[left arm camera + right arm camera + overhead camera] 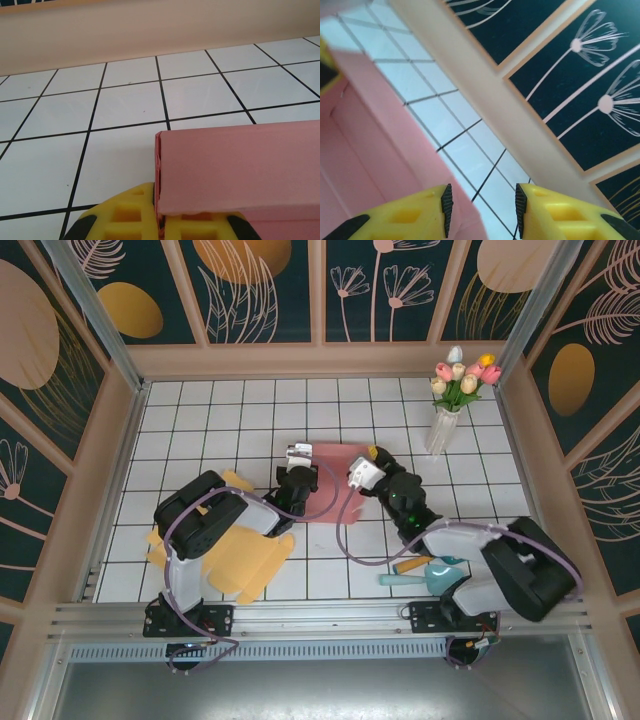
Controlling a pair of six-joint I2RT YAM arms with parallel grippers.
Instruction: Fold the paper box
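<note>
Left pincer (161, 222): yellow fingers (125, 215) closed on the end of a raised pink wall, its edge nipped between them. From above, this left pincer (303, 462) sat at the corner of the paper box (335, 495) on the side away from the flower vase (440, 430).

Right pincer (482, 205): jaws parted, floor tile visible in the gap, nothing between the pads (447, 202). From above, the right pincer (362, 470) sat at the box side facing the vase. In its wrist view, a pink wall of the box (375, 125) ran just beside the inner finger. Contact could not be told.

Paper box: lying open side up on the tiled floor (200, 410), well apart from the vase, off toward the arm bases and the left arm. Both pincers were at the box, one on either flank.

Axis: the outline looked nearly square from above, so no long axis could be settled. In the left wrist view, the gripped wall (240, 170) ran sideways from the fingers, its end at the pincer.

Judgement: the left held the box as an anchor. The coming move likely fell to the free right pincer, and hinged on the vase-side wall lying beside its jaws rather than between them.

Flat yellow sheets (250, 560) lay beyond the box from the vase, untouched.
</note>
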